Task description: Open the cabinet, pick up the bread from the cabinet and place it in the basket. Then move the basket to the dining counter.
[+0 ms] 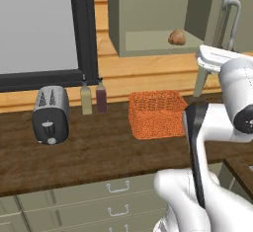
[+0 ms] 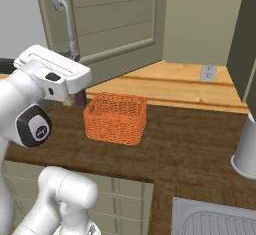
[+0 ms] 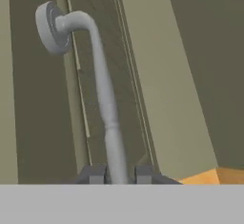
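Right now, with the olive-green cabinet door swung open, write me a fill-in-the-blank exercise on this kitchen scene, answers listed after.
1. The small brown bread loaf sits inside the open ____.
2. The gripper is shut on the door's curved silver bar ____.
3. The orange woven basket stands on the dark wood worktop and holds ____.
4. Left of the two bottles stands a silver ____.

Missing words: cabinet; handle; nothing; toaster

orange basket (image 2: 116, 117) on the wood worktop (image 2: 190, 144) below the open cabinet door (image 2: 112, 19).
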